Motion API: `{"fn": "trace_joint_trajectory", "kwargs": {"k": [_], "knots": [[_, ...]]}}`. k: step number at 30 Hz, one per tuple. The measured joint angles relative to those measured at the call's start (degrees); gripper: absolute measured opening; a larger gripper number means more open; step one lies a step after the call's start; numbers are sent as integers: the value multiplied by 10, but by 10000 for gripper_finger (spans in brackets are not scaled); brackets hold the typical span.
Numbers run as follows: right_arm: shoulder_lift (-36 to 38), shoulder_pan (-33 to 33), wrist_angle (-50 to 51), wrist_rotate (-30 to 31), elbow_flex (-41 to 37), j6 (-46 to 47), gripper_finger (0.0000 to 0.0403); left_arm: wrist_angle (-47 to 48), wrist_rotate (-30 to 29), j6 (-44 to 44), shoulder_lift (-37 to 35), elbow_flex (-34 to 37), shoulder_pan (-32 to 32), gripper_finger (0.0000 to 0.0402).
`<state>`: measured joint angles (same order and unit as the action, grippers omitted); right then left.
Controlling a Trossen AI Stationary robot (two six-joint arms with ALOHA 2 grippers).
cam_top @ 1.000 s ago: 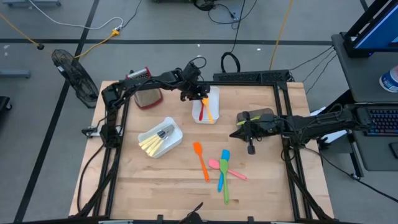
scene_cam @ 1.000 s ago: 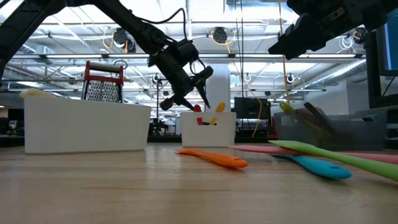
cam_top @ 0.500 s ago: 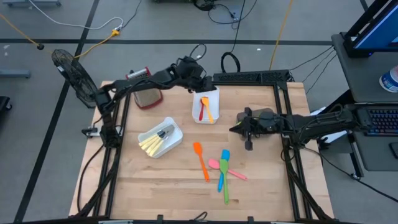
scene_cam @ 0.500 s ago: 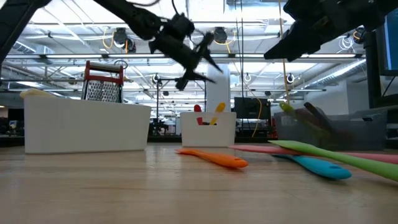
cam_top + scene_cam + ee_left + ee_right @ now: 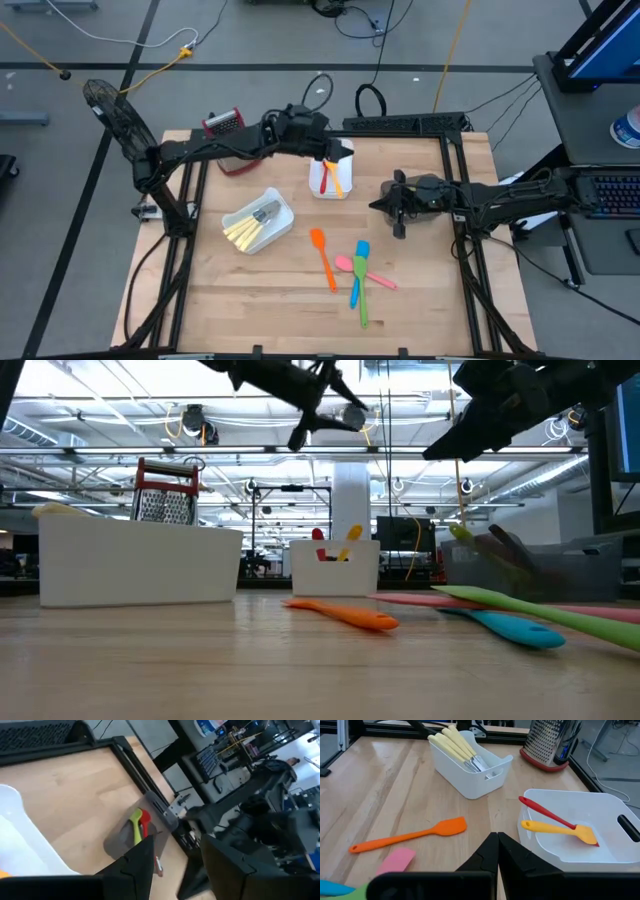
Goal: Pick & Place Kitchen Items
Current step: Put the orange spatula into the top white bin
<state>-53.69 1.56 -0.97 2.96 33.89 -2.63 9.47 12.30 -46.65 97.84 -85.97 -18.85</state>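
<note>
Four utensils are left loose on the worktop: an orange spatula (image 5: 322,254), a pink one (image 5: 350,266), a blue one (image 5: 357,268) and a green one (image 5: 361,290), all well apart from the left tool (image 5: 322,150). A red spoon (image 5: 542,811) and a yellow spatula (image 5: 560,830) are seen lying in the white bin (image 5: 318,180) just below that tool, whose fingers are parted around nothing. The orange spatula is judged best taken next, mid-handle. The right tool (image 5: 398,210) is held closed, empty, hovering.
</note>
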Motion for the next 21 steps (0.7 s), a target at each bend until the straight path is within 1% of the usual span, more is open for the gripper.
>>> {"fn": "trace_joint_trajectory", "kwargs": {"k": [3,6,9,12,16,21], "knots": [[0,0,1,-1,0,-9,0,4,-25,-10,-5,0,34,164],[0,0,5,-2,0,-14,0,22,-58,-42,-5,-1,70,158],[0,0,10,-8,0,-15,0,40,-106,-83,-4,-1,108,148],[4,0,15,-39,0,-17,0,59,-163,-118,-5,-1,144,138],[18,0,17,-77,0,-28,0,59,-236,-160,-4,-1,190,127],[49,0,33,-77,0,-45,0,85,-303,-217,-5,-1,239,122]]}}
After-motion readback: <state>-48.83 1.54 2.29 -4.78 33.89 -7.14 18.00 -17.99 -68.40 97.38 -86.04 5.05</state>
